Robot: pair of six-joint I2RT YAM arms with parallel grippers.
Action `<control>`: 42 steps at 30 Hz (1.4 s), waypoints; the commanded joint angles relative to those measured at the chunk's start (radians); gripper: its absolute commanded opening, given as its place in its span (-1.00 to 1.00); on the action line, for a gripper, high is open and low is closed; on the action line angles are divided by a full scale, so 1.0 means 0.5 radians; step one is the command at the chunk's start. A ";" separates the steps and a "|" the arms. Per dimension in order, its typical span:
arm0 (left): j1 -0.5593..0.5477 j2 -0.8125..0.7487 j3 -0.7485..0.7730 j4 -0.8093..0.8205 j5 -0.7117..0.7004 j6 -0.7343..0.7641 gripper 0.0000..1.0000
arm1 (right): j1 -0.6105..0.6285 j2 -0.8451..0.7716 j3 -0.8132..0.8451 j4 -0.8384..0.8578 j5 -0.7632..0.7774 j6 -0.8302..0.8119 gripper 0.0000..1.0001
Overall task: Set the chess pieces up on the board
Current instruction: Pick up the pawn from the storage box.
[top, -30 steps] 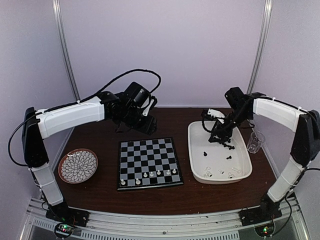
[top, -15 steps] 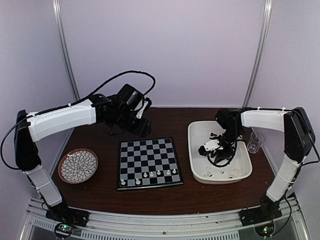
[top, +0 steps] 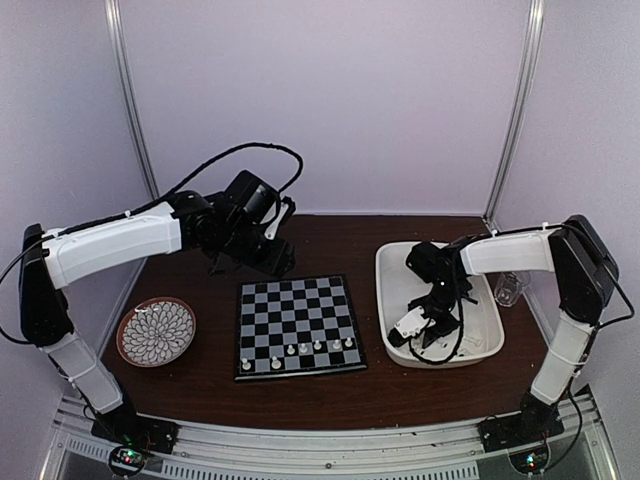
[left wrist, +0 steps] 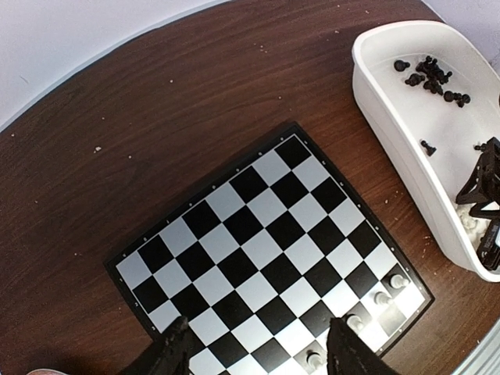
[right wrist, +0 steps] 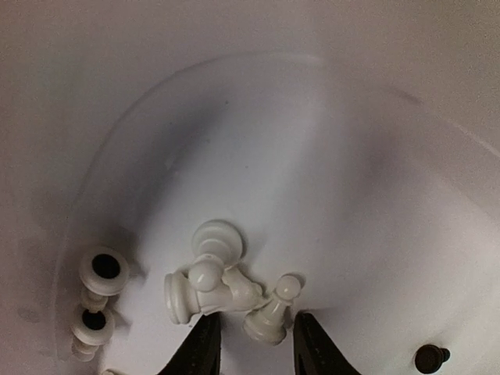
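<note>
The board (top: 298,322) lies flat mid-table, with several white chess pieces (top: 318,346) standing along its near rows; some show in the left wrist view (left wrist: 381,298). My left gripper (top: 272,258) hovers behind the board's far left corner, open and empty (left wrist: 258,351). My right gripper (top: 425,325) is low inside the white tray (top: 488,345), open (right wrist: 256,344). A lying white pawn (right wrist: 272,312) sits between its fingertips, untouched by either as far as I can see. A cluster of white pieces (right wrist: 205,281) lies just left of it. Black pieces (left wrist: 433,74) sit at the tray's far end.
A round patterned plate (top: 156,331) sits left of the board. A clear cup (top: 510,285) stands right of the tray. Two hollow white pieces (right wrist: 100,273) lie at the tray's corner and one black piece (right wrist: 431,358) to the right.
My right gripper has moved from the tray's far end to its near end and dropped low over the white pieces. My left arm has drifted slightly left.
</note>
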 commanded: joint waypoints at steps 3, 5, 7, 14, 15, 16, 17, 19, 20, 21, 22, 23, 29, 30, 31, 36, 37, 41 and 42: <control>0.012 -0.060 -0.033 0.070 0.007 -0.052 0.18 | 0.018 0.083 0.017 0.130 0.087 0.075 -0.25; 0.012 -0.064 -0.045 0.083 0.015 -0.061 0.18 | 0.020 0.090 0.028 0.132 0.041 0.108 -0.21; 0.012 -0.068 -0.053 0.098 0.027 -0.068 0.18 | 0.034 0.105 0.032 0.136 -0.014 0.154 -0.19; 0.012 -0.068 -0.069 0.117 0.046 -0.087 0.18 | 0.048 0.132 0.101 0.102 -0.185 0.311 -0.72; 0.013 -0.068 -0.071 0.117 0.050 -0.087 0.17 | 0.048 0.120 0.104 0.095 -0.193 0.327 -0.79; 0.012 -0.068 -0.072 0.120 0.053 -0.089 0.17 | 0.048 0.104 0.100 0.090 -0.197 0.342 -0.82; 0.011 -0.068 -0.073 0.125 0.060 -0.088 0.17 | 0.047 0.083 0.094 0.082 -0.197 0.353 -0.84; 0.011 -0.063 -0.074 0.144 0.085 -0.086 0.17 | 0.037 0.020 0.087 0.049 -0.190 0.379 -0.89; 0.013 -0.060 -0.073 0.158 0.108 -0.082 0.17 | 0.026 -0.021 0.092 0.023 -0.197 0.395 -0.90; 0.012 -0.057 -0.074 0.180 0.135 -0.075 0.17 | 0.003 -0.062 0.105 -0.015 -0.216 0.411 -0.90; 0.011 -0.052 -0.077 0.201 0.171 -0.067 0.17 | -0.024 -0.107 0.127 -0.057 -0.246 0.428 -0.91; 0.012 -0.050 -0.084 0.231 0.208 -0.059 0.17 | -0.053 -0.152 0.156 -0.111 -0.283 0.445 -0.91; 0.009 -0.008 -0.107 0.391 0.446 -0.013 0.14 | -0.184 -0.357 0.305 -0.327 -0.534 0.589 -0.91; 0.010 0.003 -0.097 0.401 0.476 -0.011 0.13 | -0.196 -0.369 0.318 -0.343 -0.569 0.614 -0.91; 0.009 0.016 -0.089 0.407 0.501 -0.011 0.13 | -0.208 -0.371 0.324 -0.352 -0.603 0.636 -0.91; -0.005 0.056 -0.055 0.476 0.701 0.034 0.12 | -0.237 -0.401 0.355 -0.350 -0.723 0.738 -0.91; -0.025 0.057 -0.056 0.524 0.754 0.057 0.12 | -0.239 -0.416 0.369 -0.355 -0.766 0.767 -0.91; -0.034 0.119 -0.084 0.776 1.115 -0.110 0.14 | -0.240 -0.470 0.443 -0.381 -0.936 0.868 -0.89; -0.025 0.171 -0.056 0.838 1.291 -0.189 0.14 | -0.236 -0.473 0.475 -0.400 -0.971 0.874 -0.89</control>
